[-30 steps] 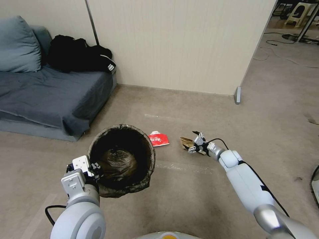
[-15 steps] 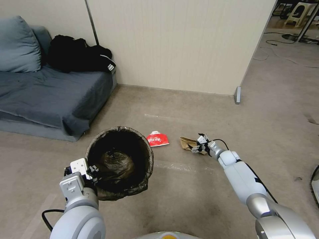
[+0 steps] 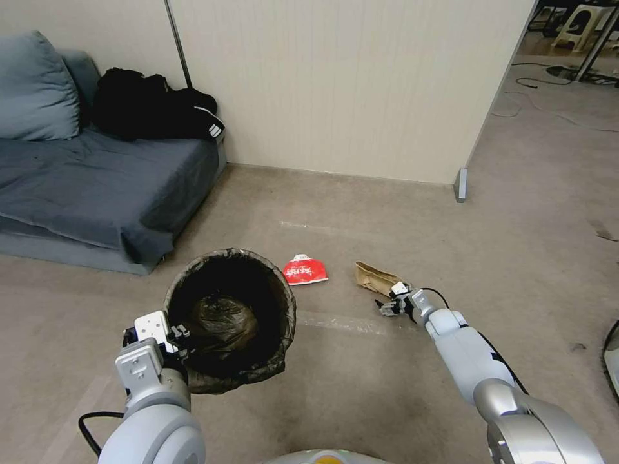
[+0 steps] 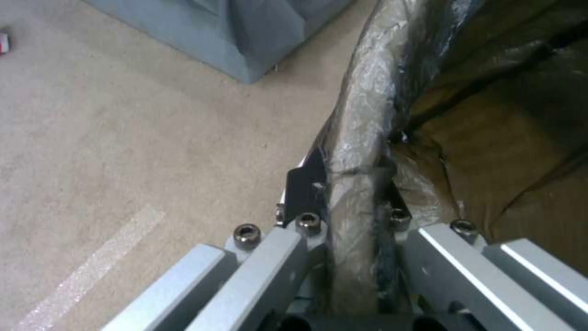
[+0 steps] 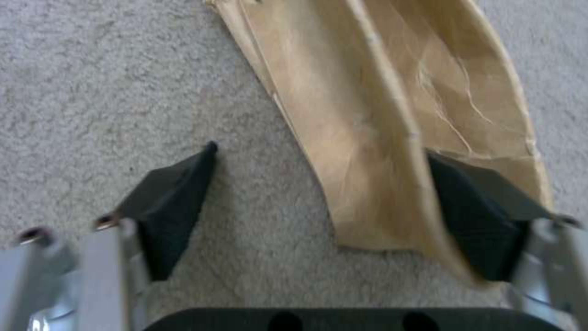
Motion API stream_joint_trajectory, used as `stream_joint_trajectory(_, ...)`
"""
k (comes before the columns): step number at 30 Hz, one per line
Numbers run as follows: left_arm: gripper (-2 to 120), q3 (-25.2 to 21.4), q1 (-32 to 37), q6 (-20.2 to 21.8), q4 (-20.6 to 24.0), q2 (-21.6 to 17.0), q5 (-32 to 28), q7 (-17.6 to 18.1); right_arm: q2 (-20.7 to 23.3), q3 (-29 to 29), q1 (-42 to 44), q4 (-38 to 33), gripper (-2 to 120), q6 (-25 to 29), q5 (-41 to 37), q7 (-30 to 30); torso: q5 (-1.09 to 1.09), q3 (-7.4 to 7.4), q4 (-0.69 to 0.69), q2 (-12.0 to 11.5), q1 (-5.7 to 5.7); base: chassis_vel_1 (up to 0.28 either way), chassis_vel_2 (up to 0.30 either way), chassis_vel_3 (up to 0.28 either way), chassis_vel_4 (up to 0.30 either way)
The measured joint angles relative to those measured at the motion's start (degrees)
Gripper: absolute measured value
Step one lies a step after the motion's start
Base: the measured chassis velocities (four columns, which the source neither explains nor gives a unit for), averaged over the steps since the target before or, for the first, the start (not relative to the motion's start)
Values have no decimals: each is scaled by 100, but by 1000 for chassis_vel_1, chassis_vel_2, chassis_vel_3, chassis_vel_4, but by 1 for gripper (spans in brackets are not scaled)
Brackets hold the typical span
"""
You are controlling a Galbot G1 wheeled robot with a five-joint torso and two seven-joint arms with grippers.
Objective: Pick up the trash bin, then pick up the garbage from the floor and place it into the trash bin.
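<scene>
Right gripper (image 3: 389,303): lowered, now spread wide around the brown paper scrap (image 3: 375,278) (ungrasped).
Left gripper (image 3: 175,335): clamps the trash bin (image 3: 227,309) rim.

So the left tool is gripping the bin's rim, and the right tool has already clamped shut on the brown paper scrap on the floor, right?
Not quite. The left tool does grip the trash bin by its rim, but the right tool is open: the right wrist view shows its fingers spread apart on the floor, the brown paper scrap lying between them, not clamped.
</scene>
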State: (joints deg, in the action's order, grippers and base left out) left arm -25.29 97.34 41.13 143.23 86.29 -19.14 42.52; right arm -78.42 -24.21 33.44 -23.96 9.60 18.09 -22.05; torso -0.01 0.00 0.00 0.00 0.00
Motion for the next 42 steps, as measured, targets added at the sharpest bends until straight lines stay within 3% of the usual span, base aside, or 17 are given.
stream_joint_trajectory(4,0,9,-2,-1,0,3,5,0,-9,-12,18,10,69,-3,-22,16,0,0,0,0,0,0,0,0,0)
stream_joint_trajectory(7,0,15,-1,-3,0,4,7,0,-33,-9,42,9,54,3,-31,49,-1,0,-1,0,0,0,0,0,0)
stream_joint_trajectory(12,0,15,0,-6,0,0,8,-1,-43,-2,34,14,41,2,-43,111,-2,0,-1,0,0,0,0,0,0)
stream_joint_trajectory(20,0,15,-24,-13,4,-2,-4,0,-64,34,12,16,9,14,-73,175,1,0,1,0,0,0,0,0,0)
stream_joint_trajectory(25,0,28,-50,-15,4,-1,-9,0,-64,51,15,10,1,20,-114,230,1,0,1,0,0,0,0,0,0)
stream_joint_trajectory(33,0,43,-94,-18,-60,1,-15,0,-44,50,15,-10,1,82,-162,316,3,1,1,0,0,0,0,0,0)
stream_joint_trajectory(42,0,64,-191,-26,-181,-16,-31,1,-71,-120,158,-455,1,503,-522,615,0,0,1,0,0,0,0,0,0)
